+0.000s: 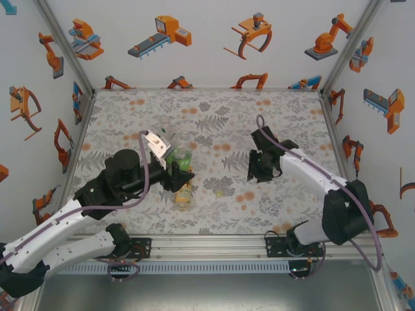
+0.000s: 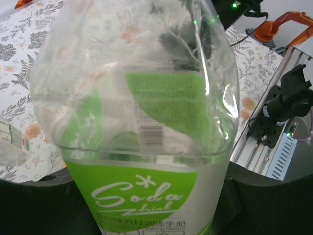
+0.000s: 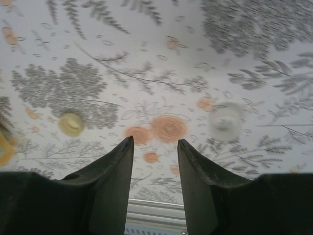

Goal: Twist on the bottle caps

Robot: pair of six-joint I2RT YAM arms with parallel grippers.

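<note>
Left wrist view is mostly blocked by the green bottle, pinched in the left gripper. The right gripper hangs spread over the floral table, with a blurry yellow cap and white cap.

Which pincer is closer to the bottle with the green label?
Left. The left pincer is clamped on the green-labelled bottle; the right pincer hangs open, apart, off to its right.

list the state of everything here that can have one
left claw: shut on the green-label bottle
green-label bottle: gripped by the left claw
amber bottle: lying on the table, not gripped
pale yellow cap: loose on the table, on no bottle
white cap: loose on the table, on no bottle
right claw: open, empty, above the table between the two caps
</note>
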